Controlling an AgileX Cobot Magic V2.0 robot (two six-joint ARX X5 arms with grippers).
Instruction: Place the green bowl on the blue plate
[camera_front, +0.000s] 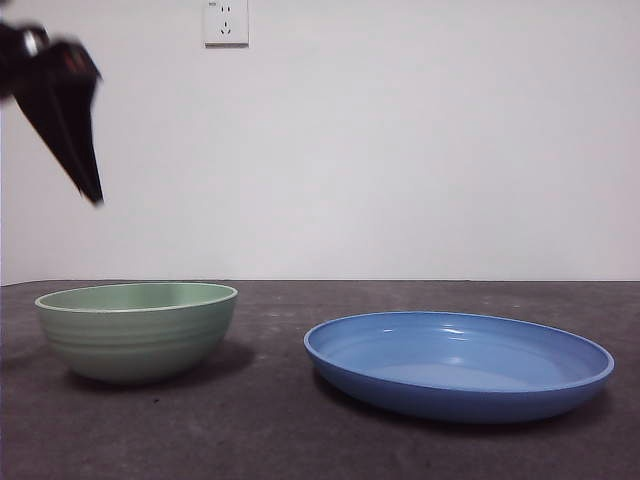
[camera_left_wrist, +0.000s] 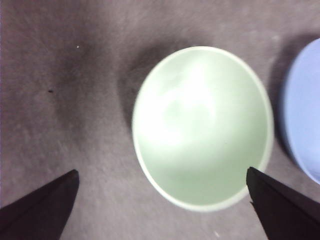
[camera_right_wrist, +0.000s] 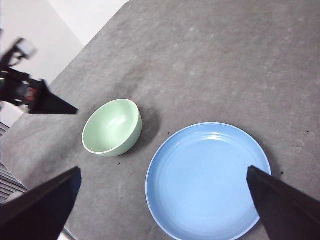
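The green bowl (camera_front: 137, 330) stands upright and empty on the dark table at the left. It also shows in the left wrist view (camera_left_wrist: 202, 125) and in the right wrist view (camera_right_wrist: 112, 127). The blue plate (camera_front: 458, 364) lies to its right, apart from it, and is empty; it shows in the right wrist view (camera_right_wrist: 208, 181) and as an edge in the left wrist view (camera_left_wrist: 305, 120). My left gripper (camera_left_wrist: 162, 187) is open, high above the bowl; it shows at the front view's top left (camera_front: 88, 190). My right gripper (camera_right_wrist: 162, 182) is open, high above both.
A white wall with a power socket (camera_front: 225, 22) stands behind the table. The dark grey table (camera_front: 300, 440) spreads in front of and around both dishes. Its edge (camera_right_wrist: 95, 42) shows beyond the bowl in the right wrist view.
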